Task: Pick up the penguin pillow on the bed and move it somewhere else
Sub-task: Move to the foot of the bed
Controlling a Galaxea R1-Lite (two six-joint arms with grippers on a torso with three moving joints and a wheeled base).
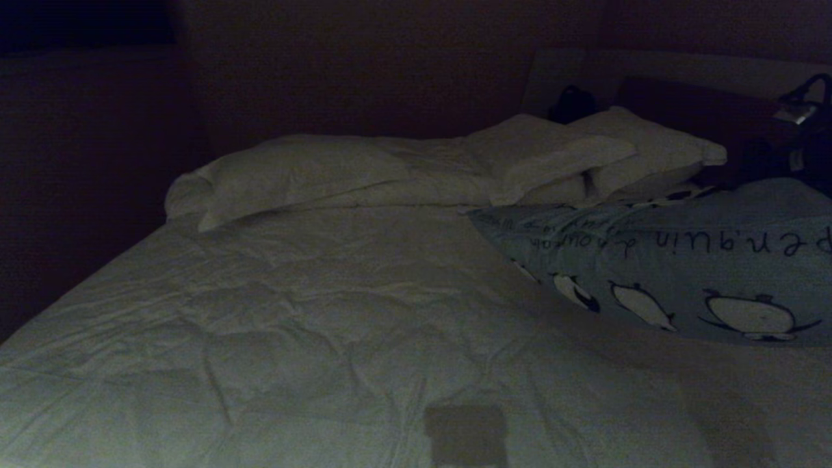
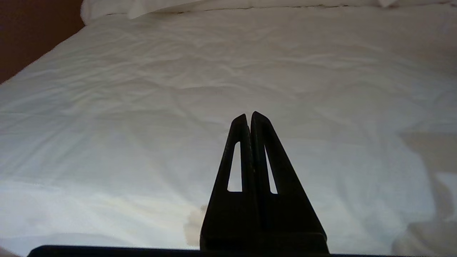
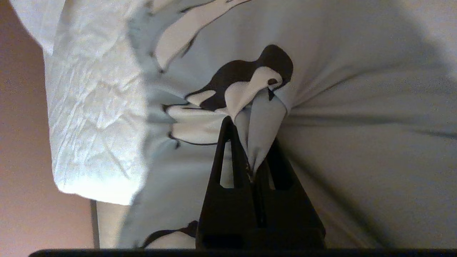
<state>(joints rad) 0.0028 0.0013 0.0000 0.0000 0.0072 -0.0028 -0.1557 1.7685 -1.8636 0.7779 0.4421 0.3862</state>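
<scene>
The penguin pillow [image 1: 682,260] is grey-blue, with a row of black-and-white penguins and a line of writing, and it fills the right side of the bed [image 1: 292,312]. In the right wrist view my right gripper [image 3: 251,150] is shut on a pinched fold of the penguin pillow [image 3: 357,107], and the cloth is pulled into creases around the grip. My left gripper [image 2: 249,116] is shut on nothing and hangs over the wrinkled white duvet of the bed [image 2: 142,107].
Plain white pillows [image 1: 338,169] [image 1: 650,149] lie along the head of the bed under the dark headboard [image 1: 682,71]. One white pillow [image 3: 93,107] lies against the penguin pillow's edge. A dark wall stands left of the bed. A dark mass [image 1: 809,130] shows at the far right.
</scene>
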